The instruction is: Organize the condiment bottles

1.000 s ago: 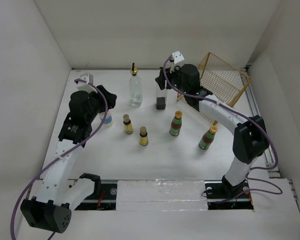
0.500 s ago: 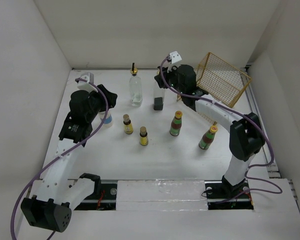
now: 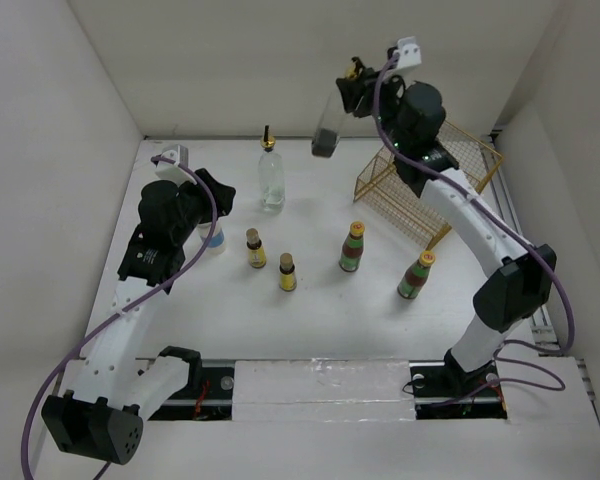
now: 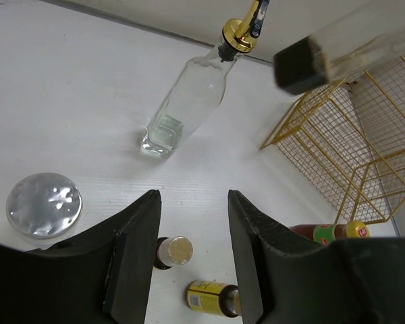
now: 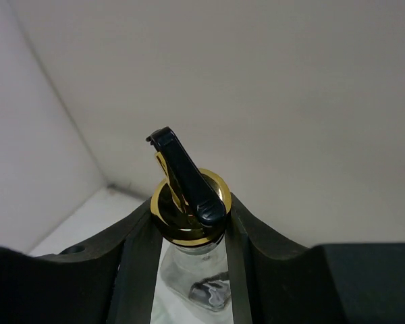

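Clenching glass bottle [image 3: 335, 115] high beside basket [image 3: 380, 180] rim, right tool [image 3: 356, 88], left tool [image 4: 192, 202] parted

We counted one gold wire basket [image 3: 410, 195] and seven condiment bottles near it: two tall clear glass bottles [image 3: 271, 180] [image 3: 328, 125] to its left, two yellow-capped green-red-labelled bottles [image 3: 353, 248] [image 3: 416, 276] at its near side, and, farther left, two small yellow brown-capped bottles [image 3: 255, 250] [image 3: 287, 273] and one white blue-banded bottle [image 3: 216, 240].
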Action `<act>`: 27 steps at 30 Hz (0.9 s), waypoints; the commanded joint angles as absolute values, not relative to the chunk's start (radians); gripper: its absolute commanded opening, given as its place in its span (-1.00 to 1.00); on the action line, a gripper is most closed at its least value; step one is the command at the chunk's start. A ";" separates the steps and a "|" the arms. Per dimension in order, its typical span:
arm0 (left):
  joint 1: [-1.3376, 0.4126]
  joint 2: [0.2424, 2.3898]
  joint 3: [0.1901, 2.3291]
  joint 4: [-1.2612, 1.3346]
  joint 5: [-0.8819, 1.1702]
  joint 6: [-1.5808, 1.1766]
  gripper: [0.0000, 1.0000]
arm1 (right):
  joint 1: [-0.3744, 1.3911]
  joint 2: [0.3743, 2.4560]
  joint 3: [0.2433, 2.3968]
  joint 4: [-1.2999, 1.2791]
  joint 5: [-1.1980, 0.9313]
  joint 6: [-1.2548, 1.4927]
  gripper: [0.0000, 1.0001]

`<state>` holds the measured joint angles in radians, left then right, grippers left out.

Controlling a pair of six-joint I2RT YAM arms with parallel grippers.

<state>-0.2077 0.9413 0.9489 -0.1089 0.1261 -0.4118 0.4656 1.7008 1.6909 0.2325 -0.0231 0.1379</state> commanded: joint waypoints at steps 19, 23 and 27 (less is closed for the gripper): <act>-0.210 0.927 0.937 -0.057 0.149 -0.400 -0.21 | 0.150 1.749 2.125 0.252 0.141 0.132 -0.69; -0.210 0.937 0.937 -0.057 0.149 -0.400 -0.21 | 0.109 1.770 2.105 0.252 0.141 0.132 -0.71; -0.210 0.946 0.937 -0.057 0.149 -0.400 -0.21 | 0.098 1.802 2.105 0.252 0.141 0.123 -0.71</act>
<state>-0.2077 0.9409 0.9421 -0.1009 0.1318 -0.4118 0.1093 1.8153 2.0541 0.1158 0.1360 0.1272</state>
